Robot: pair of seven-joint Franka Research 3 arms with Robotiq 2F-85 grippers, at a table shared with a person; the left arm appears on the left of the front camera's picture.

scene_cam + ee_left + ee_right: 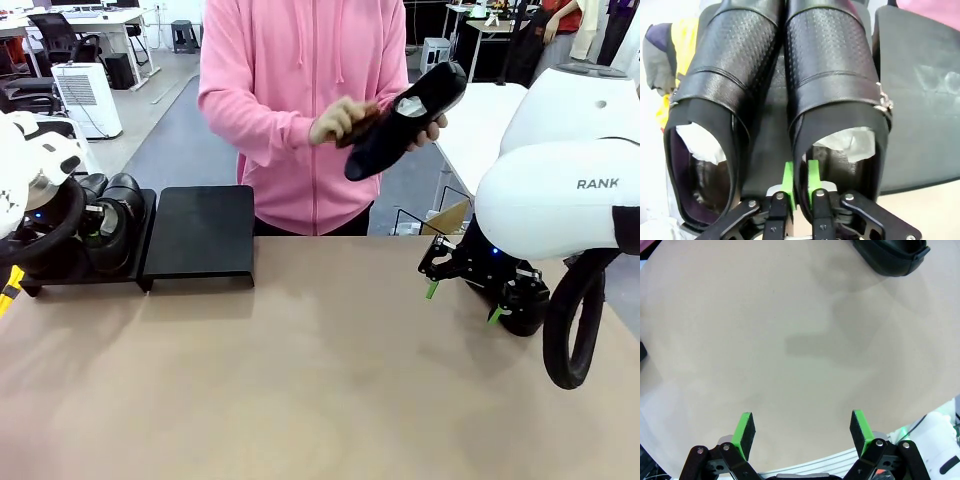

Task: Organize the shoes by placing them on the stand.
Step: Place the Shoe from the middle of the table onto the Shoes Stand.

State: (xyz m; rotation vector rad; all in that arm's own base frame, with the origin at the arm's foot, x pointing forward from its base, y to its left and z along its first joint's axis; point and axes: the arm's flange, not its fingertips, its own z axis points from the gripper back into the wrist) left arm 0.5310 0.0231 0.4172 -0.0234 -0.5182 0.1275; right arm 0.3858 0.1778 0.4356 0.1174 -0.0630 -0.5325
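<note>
A pair of shoes (110,215), glossy black and stuffed with white paper, sits side by side on the stand's left unit (148,235), at the table's (320,380) ten o'clock. The left gripper (800,175) has its green pads close together astride one shoe's inner heel wall; whether they pinch it cannot be told. The right unit (200,232) is bare. A third shoe (405,115), opening outward, long axis running seven to two o'clock, is in a person's hands (335,122), at eleven o'clock from the spread right gripper (801,425), the nearer arm.
</note>
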